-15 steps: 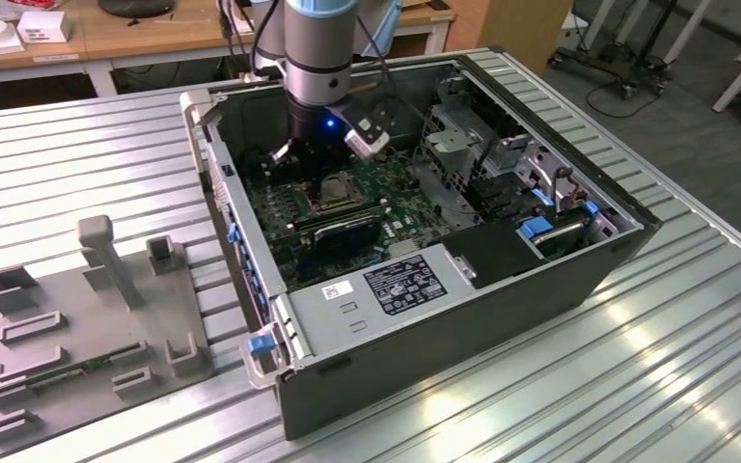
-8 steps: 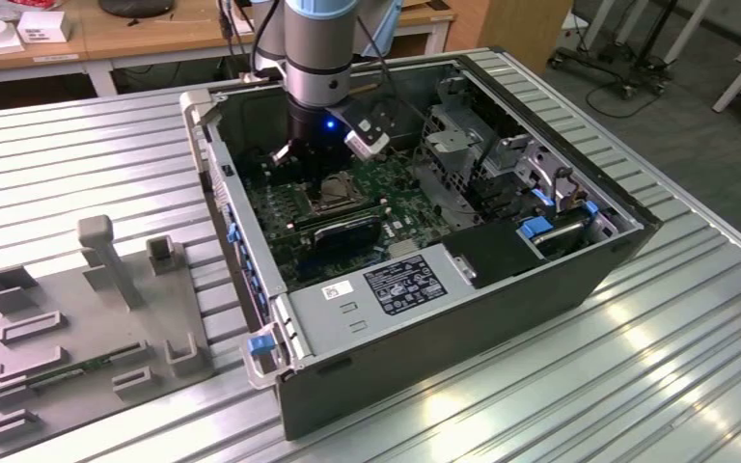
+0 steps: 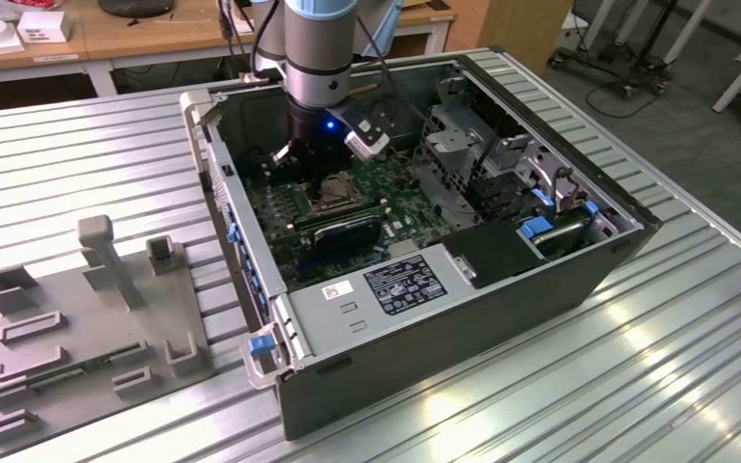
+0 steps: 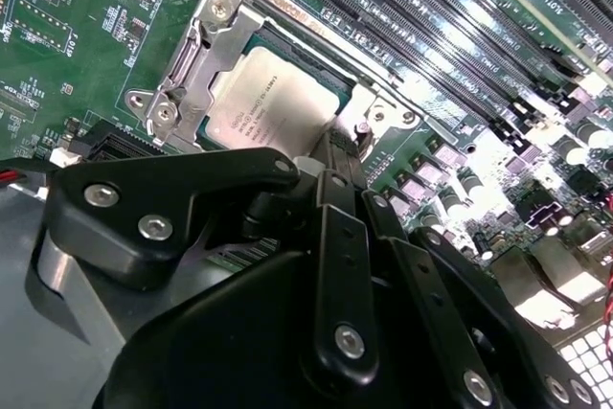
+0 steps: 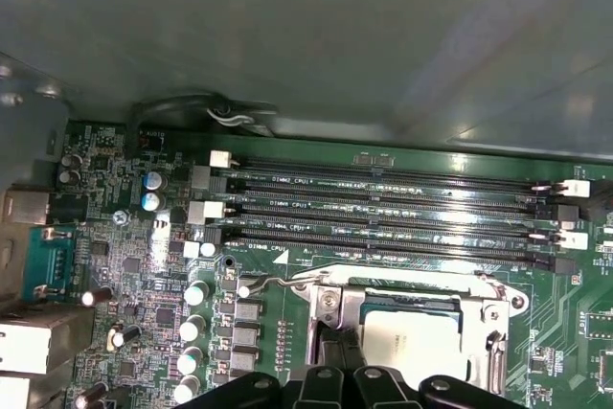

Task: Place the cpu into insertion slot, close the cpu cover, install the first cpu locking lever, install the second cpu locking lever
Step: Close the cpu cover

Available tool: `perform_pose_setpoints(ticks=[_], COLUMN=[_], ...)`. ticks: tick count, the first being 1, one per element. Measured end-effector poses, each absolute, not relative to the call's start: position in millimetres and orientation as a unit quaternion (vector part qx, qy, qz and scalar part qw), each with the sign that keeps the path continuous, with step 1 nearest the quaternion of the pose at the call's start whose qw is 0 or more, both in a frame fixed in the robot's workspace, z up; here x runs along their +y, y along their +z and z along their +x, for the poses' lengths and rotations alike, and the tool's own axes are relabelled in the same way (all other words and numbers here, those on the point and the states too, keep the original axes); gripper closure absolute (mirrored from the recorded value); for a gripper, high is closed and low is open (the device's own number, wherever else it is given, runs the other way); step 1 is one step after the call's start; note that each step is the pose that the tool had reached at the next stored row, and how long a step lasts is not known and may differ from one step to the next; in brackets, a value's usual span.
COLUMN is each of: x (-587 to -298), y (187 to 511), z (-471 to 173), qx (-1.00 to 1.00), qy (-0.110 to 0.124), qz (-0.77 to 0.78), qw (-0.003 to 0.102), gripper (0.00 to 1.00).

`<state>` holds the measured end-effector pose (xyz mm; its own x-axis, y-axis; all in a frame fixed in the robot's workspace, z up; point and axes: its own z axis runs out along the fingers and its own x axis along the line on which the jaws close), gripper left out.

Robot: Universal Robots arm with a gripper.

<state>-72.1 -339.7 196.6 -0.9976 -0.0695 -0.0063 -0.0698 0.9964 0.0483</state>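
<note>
The cpu point(image 4: 273, 98) is already seated in the insertion slot point(image 3: 335, 194), and the cpu cover point(image 4: 206, 55) is folded down flat over it, so the dull metal face can be seen through the cover's window in both wrist views. The black jaws are parked right at the edge of the cover. They look pressed together, with nothing seen pinched between them. Whether the tips are actually touching the frame can't be made out, tbh.

In the first wrist view, a thin wire lever point(image 5: 273, 282) with a hooked end is laid along the cover's side, between it and the long black memory slots point(image 5: 383, 208) on the green board point(image 5: 134, 265).

In the exterior view the arm point(image 3: 313, 58) is reached straight down into the open PC case point(image 3: 500, 328), which is set on the ribbed metal bench point(image 3: 679, 386). A grey fixture plate point(image 3: 88, 328) is lying on the exterior view's left of the case.
</note>
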Motion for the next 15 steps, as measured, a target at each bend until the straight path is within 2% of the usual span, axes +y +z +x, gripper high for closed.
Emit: perform_pose_setpoints(ticks=[15], x=[-339.4], y=[198.0], z=[-71.9], qx=[0.999], qy=[0.025], qz=[-0.035], qw=[0.003], gripper=[0.9])
